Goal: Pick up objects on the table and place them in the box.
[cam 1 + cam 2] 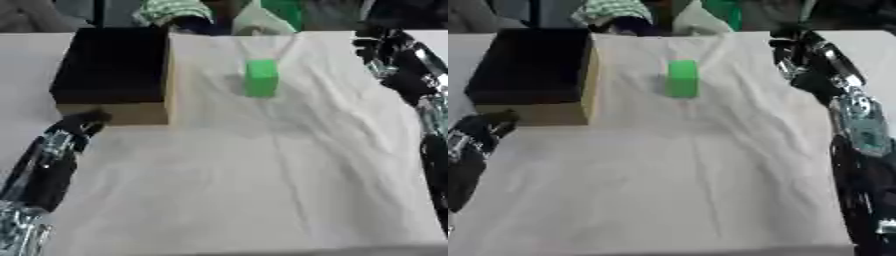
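My right hand [798,55] hovers far right of the green block [261,77], finger state indeterminate; the right eye view shows more forearm. My left hand [80,122] sits near the box [114,75], finger state indeterminate.

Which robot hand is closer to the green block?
The right hand, reaching in from the far right. The green block sits nearer it; the left hand stays down by the box's front corner.

Left hand [80,123] low at near left, fingers blurred, right hand [798,57] raised at far right, seemingly curled
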Robot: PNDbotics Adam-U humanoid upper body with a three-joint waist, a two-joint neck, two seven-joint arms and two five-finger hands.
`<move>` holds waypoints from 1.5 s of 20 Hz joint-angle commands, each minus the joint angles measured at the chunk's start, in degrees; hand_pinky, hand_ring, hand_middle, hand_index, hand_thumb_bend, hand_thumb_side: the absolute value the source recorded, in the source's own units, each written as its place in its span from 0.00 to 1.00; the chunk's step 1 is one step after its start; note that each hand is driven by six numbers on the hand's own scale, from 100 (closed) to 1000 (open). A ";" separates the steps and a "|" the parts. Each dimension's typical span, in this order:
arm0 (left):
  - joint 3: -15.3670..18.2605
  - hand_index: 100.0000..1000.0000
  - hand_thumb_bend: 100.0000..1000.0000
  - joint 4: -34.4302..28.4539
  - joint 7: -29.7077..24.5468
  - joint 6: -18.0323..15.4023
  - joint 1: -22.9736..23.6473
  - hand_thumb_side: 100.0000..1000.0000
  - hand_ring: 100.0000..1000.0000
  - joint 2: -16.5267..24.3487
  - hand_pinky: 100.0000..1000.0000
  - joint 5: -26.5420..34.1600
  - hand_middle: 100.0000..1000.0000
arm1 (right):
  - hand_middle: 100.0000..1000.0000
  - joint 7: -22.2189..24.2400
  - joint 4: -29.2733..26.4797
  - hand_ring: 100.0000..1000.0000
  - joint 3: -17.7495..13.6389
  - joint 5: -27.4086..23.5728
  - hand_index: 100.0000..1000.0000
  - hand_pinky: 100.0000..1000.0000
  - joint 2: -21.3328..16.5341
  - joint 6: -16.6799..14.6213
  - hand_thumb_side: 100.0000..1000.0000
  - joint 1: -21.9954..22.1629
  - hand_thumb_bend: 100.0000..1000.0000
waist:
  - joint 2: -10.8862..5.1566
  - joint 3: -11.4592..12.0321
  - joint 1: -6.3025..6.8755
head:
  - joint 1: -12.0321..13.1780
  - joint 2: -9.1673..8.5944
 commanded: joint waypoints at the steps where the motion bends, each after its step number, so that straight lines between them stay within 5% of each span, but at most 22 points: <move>1: 0.43 0.72 0.00 -0.63 -0.23 0.00 -0.36 0.81 1.00 0.63 1.00 0.19 0.69 | 0.85 2.49 -0.06 0.90 0.35 1.31 0.93 0.91 -1.89 -0.98 0.03 -1.67 0.00 | -0.91 0.05 0.01 | -0.18 -0.56; 7: 0.38 0.72 0.00 -0.60 -0.29 0.01 -0.32 0.81 1.00 0.67 1.00 0.23 0.69 | 0.85 4.63 1.44 0.90 0.87 3.18 0.93 0.91 -2.90 -3.44 0.01 -2.68 0.03 | -1.01 0.14 -0.05 | -0.23 -0.50; 8: 0.38 0.72 0.00 -0.60 -0.29 0.02 -0.31 0.81 1.00 0.68 1.00 0.23 0.69 | 0.86 4.65 1.55 0.93 0.89 3.24 0.95 0.91 -2.93 -3.61 0.00 -2.72 0.25 | -1.03 0.15 -0.06 | -0.23 -0.49; 9: 0.30 0.72 0.00 -0.55 -0.36 0.04 -0.21 0.81 1.00 0.89 1.00 0.19 0.69 | 0.87 5.07 0.98 0.93 1.55 3.67 0.96 0.91 -3.59 -4.10 0.00 -3.39 0.33 | -1.21 0.26 -0.38 | -0.23 -0.28; 13: 0.21 0.72 0.00 -0.52 -0.46 0.03 -0.12 0.81 1.00 1.02 1.00 0.13 0.69 | 0.88 8.59 2.38 0.94 6.97 7.21 0.96 0.90 -9.12 -7.69 0.00 -7.06 0.43 | -1.28 0.44 -0.52 | -0.19 -0.23; 19: 0.15 0.72 0.00 -0.46 -0.56 0.01 0.12 0.81 1.00 1.15 1.00 0.09 0.69 | 0.89 14.37 7.73 0.94 9.94 13.16 0.96 0.89 -12.90 -13.65 0.00 -12.89 0.57 | -1.57 0.65 -0.61 | -0.16 -0.02; 30: -0.37 0.72 0.00 -0.24 -1.13 0.10 0.23 0.81 1.00 1.67 1.00 -0.04 0.69 | 0.91 19.27 22.95 0.95 13.52 23.58 0.96 0.89 -13.34 -23.59 0.15 -26.80 0.57 | -1.88 1.06 -1.48 | -0.78 -0.17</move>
